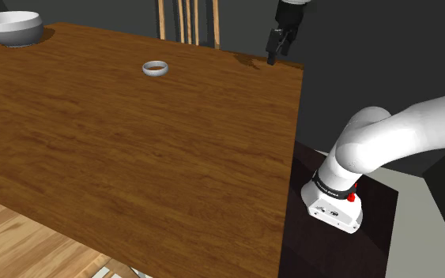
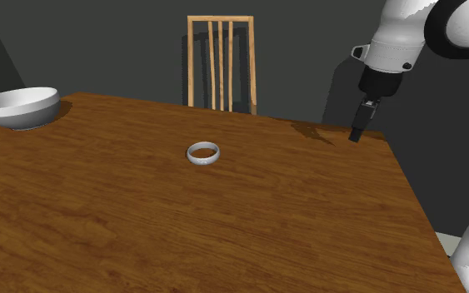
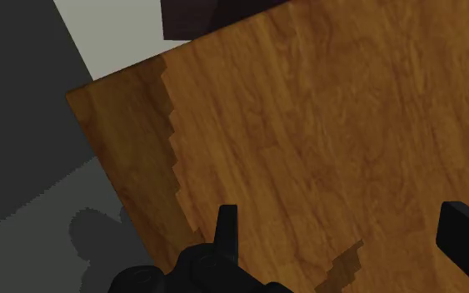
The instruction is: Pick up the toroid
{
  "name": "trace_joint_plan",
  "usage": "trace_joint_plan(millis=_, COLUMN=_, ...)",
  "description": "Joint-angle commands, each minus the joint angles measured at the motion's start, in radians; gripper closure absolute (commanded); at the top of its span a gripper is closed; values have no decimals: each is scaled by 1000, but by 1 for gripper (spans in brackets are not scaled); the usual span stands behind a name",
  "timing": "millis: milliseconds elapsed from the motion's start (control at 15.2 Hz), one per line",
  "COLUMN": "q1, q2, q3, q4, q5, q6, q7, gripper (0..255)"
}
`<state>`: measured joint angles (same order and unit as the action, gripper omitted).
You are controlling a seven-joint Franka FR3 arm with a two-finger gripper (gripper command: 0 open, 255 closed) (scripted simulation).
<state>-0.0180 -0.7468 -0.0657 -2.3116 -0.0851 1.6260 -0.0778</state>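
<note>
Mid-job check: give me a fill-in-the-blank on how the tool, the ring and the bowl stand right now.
1. The tool hangs over a corner of the wooden table with its fingers ____.
2. It holds ____.
3. In the second exterior view, the pale ring lies to the tool's ____.
4. Of the ring and the white bowl, the ____ is nearer the tool.

Missing words: open; nothing; left; ring.

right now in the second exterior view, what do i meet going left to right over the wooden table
white round bowl -> small grey ring -> black two-finger claw
</note>
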Motion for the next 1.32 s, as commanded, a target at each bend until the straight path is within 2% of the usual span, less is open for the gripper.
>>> trace_joint_plan(millis=0, q1=0, q2=0, q3=0, q4=0, q5=0, q6=0, q7=0, gripper=0)
trace_joint_plan(millis=660, q1=70, q2=254, q3=129, q4=168, q5=68, q6=122, q7=123, gripper=0)
trace_joint_plan(millis=1254, q1=114, q2=514, q3=237, q4=407, q5=61, q6=176, q7=232, gripper=0)
